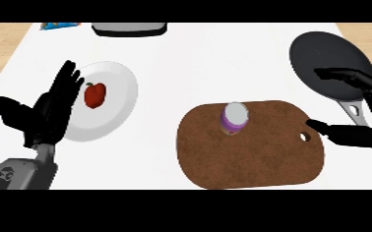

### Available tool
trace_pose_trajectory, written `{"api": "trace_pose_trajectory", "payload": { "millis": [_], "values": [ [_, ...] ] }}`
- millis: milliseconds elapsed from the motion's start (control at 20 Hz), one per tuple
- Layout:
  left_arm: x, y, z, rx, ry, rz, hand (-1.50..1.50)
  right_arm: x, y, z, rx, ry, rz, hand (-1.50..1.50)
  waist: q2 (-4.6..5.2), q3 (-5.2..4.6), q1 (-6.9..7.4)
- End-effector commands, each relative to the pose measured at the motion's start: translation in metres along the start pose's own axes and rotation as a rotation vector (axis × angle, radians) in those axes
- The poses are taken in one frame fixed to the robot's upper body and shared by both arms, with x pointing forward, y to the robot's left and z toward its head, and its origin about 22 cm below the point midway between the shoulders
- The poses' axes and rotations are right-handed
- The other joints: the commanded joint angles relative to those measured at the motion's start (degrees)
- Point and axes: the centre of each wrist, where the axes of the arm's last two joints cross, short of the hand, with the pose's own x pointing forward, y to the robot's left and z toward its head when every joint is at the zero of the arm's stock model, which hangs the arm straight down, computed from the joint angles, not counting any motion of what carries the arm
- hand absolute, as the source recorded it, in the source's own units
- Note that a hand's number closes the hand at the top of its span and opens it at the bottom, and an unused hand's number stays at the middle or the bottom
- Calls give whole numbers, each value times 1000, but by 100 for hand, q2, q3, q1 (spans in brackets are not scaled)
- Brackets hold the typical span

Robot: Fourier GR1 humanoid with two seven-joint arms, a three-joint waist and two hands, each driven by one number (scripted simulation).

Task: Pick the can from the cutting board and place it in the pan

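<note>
The can [235,117] is standing upright on the cutting board [251,152], left of the pan [327,64]. The right hand [349,108] is hovering at the board's right edge, fingers spread apart, holding nothing. The left hand [51,108] is resting open by the plate [120,96].

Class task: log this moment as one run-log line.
can: upright on cutting board | pan: no can | right hand: open, right of board | left hand: open, resting by plate

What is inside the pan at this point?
Nothing shows inside the pan; its dark surface looks bare. The right robot hand covers part of its lower right side. The can stands on the cutting board.
</note>
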Motion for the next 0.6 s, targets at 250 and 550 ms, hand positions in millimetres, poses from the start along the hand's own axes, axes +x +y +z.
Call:
{"api": "trace_pose_trajectory", "payload": {
  "millis": [250,550],
  "values": [
    [14,-25,-3,-19,-9,-7,0,56,-20,-42,158,-22,236,-150,16,-4,124],
    [4,0,-11,-21,7,10,0,83,-4,-64,337,48,497,-150,40,-12,178]
  ]
}}
